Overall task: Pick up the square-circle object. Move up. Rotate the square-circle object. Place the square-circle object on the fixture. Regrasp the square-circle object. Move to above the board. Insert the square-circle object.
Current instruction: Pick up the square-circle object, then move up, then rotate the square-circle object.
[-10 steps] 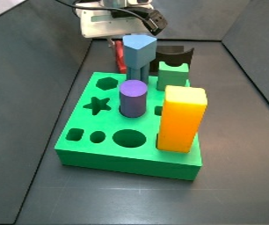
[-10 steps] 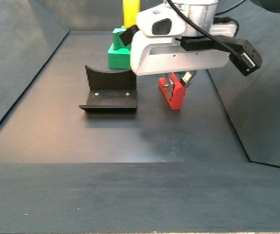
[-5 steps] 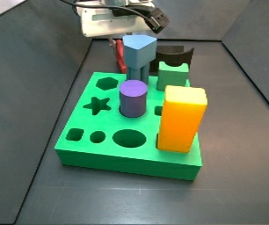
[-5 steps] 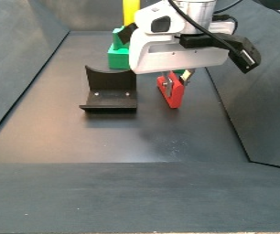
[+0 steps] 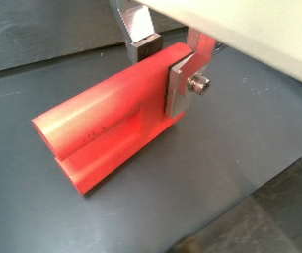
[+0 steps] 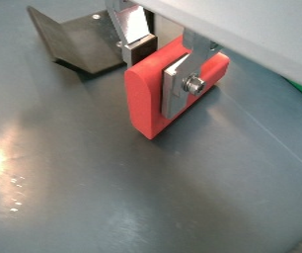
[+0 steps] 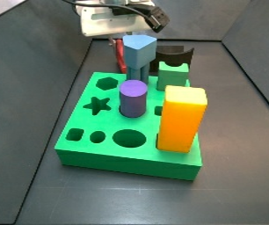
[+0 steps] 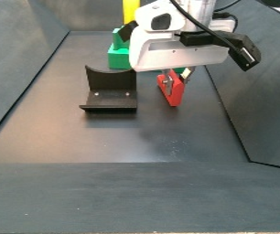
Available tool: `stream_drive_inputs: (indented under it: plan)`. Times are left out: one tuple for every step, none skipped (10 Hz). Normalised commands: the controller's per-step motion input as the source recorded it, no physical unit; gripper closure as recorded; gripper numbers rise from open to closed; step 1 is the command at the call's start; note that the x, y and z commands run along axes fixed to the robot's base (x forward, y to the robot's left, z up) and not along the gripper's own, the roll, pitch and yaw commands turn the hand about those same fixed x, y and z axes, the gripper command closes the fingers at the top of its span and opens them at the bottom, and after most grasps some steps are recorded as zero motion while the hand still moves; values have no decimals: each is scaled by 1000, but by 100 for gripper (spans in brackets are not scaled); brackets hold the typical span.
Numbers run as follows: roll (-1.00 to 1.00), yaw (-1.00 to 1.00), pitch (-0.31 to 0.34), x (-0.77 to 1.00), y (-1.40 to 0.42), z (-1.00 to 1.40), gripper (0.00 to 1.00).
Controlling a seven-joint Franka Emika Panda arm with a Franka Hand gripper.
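Square-circle object (image 5: 108, 126): red block, low over dark floor, beside fixture (image 8: 107, 91). Gripper (image 6: 161, 69) pinches it across flat sides near one end; silver finger (image 5: 183, 81) flat on face. Looks rigid, light, smooth-faced; may slip or pivot. Best hold: mid-length, on flat faces. Beyond: board (image 7: 88, 141) at far end.
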Motion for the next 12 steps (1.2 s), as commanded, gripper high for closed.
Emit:
stream_drive_inputs:
  plan:
    - [0, 0, 0, 0, 0, 0, 100]
    - [0, 0, 0, 0, 0, 833, 100]
    - [4, 38, 5, -43, 62, 848, 100]
    - [9, 30, 27, -71, 49, 731, 100]
    - [15, 18, 32, -55, 33, 653, 100]
    - [36, -3, 44, -26, 21, 418, 100]
    - [45, -9, 49, -25, 18, 317, 100]
    - [0, 0, 0, -133, 549, 833, 100]
    - [4, -1, -12, -113, 525, 722, 100]
    - [-23, -21, -1, -85, 299, 613, 100]
    - [-22, -18, 12, -54, 150, 484, 100]
    - [-8, -20, 26, -38, 103, 342, 100]
